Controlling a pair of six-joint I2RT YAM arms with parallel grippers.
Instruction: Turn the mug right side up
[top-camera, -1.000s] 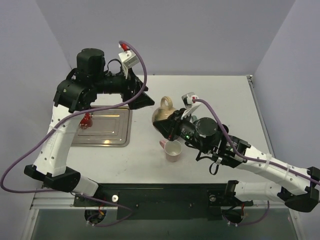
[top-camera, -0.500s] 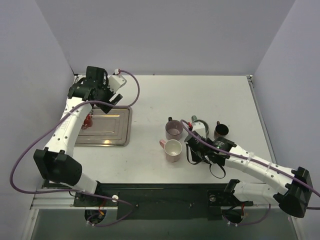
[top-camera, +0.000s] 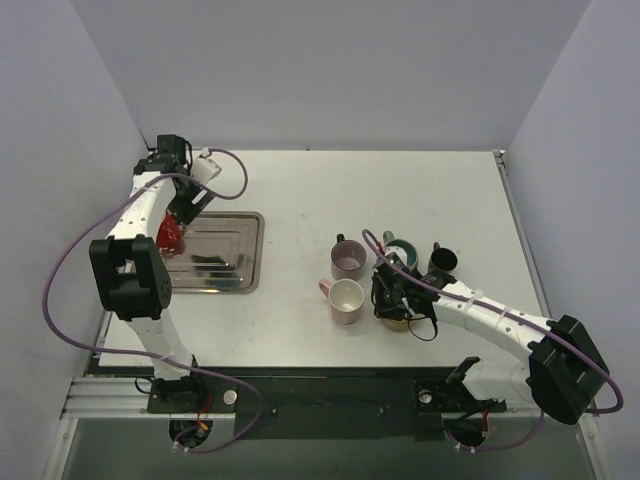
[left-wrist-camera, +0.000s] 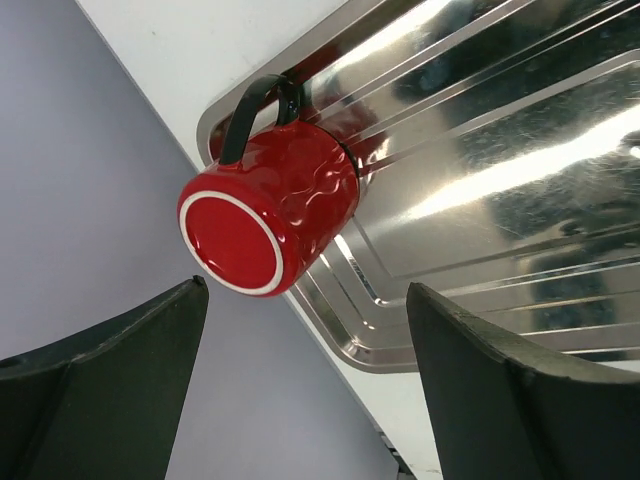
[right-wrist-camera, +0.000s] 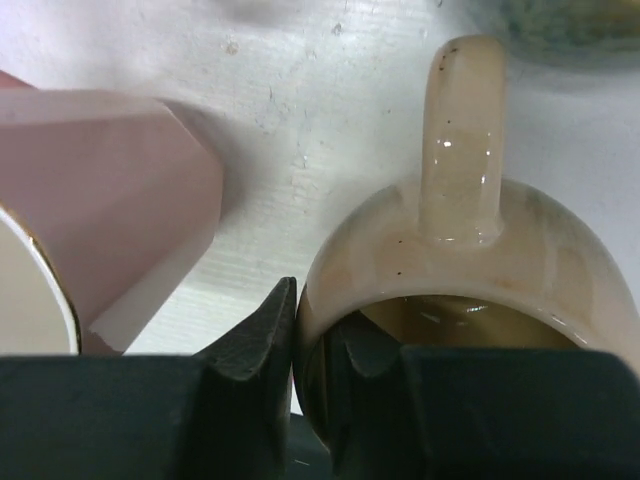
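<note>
A beige mug (right-wrist-camera: 460, 260) stands mouth up on the white table, its handle pointing away from the wrist. It shows in the top view (top-camera: 398, 321) under my right gripper (top-camera: 392, 300). My right gripper (right-wrist-camera: 310, 320) is shut on the mug's rim wall, one finger outside and one inside. A red mug (left-wrist-camera: 270, 215) with a black handle lies bottom up against the left rim of the steel tray (left-wrist-camera: 500, 150). It also shows in the top view (top-camera: 172, 233). My left gripper (left-wrist-camera: 305, 290) is open and empty, just short of the red mug, and shows in the top view (top-camera: 185, 205).
Two pink mugs (top-camera: 348, 260) (top-camera: 346, 300) stand just left of the beige mug; the nearer one (right-wrist-camera: 120, 200) almost touches my right fingers. A green mug (top-camera: 400, 250) and a dark mug (top-camera: 443, 262) stand behind. The tray (top-camera: 225, 265) sits at the table's left edge, by the wall.
My right arm has come down from high up and set the beige mug on the table among the other mugs. My left arm has swung to the far left, over the red mug.
</note>
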